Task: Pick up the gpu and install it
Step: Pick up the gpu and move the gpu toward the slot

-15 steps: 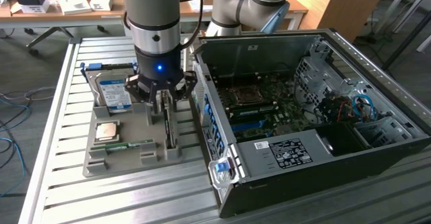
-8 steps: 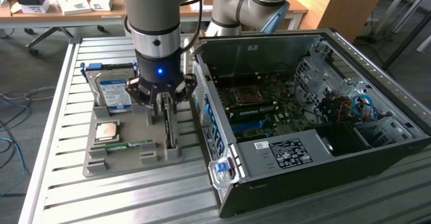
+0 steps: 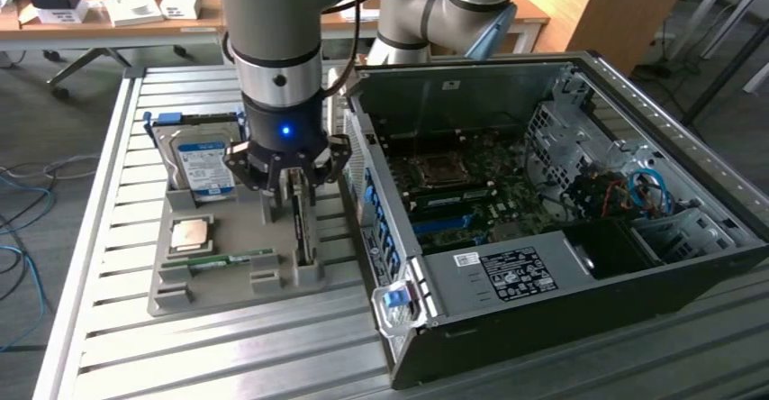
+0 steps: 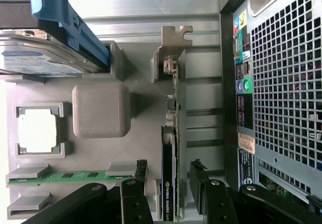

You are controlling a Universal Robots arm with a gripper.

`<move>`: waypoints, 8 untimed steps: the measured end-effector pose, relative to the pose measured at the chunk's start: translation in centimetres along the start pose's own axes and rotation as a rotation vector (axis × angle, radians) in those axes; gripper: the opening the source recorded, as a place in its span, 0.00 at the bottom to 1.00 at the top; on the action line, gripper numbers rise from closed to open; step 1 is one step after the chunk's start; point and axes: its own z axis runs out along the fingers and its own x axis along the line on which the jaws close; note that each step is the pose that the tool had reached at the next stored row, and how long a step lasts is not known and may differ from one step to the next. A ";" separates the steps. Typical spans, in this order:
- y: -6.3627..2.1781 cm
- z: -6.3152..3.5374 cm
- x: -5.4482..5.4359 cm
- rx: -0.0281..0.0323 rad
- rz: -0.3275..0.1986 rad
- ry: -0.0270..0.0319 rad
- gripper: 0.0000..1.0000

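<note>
**Open gripper (image 3: 294,200) straddles upright gpu (image 3: 304,238) in parts tray**

Exterior view: One arm (image 3: 276,49) stands over a grey tray (image 3: 180,296) on a slatted metal table (image 3: 108,346). The gripper hangs directly over the gpu, which stands on edge in a tray slot. Reading this view as a clock face around the gpu:
- one hard drive (image 3: 202,161) sits at 10 o'clock
- one processor chip (image 3: 193,235) sits at 9 o'clock
- one memory stick (image 3: 219,260) sits at 8 o'clock
- one open computer case (image 3: 541,220) lies at 3 o'clock, motherboard (image 3: 463,179) exposed

Wrist view: This looks straight down onto the gpu's (image 4: 168,194) top edge. The gripper (image 4: 169,171) is spread. Its two dark fingers (image 4: 198,183) flank the gpu, one on each side, with a thin gap at both faces, so neither touches. The silvery bracket (image 4: 171,48) is at the end of the gpu away from the fingers. The case (image 4: 282,83) shows its perforated rear panel and coloured ports (image 4: 240,85) just beside the tray.
</note>
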 end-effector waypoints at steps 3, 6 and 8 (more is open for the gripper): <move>0.00 0.02 -0.1 0.0000 0.000 -0.0001 0.47; -0.01 0.31 -0.1 0.0001 0.000 0.0001 0.47; -0.03 0.67 0.0 0.0001 0.000 0.0001 0.47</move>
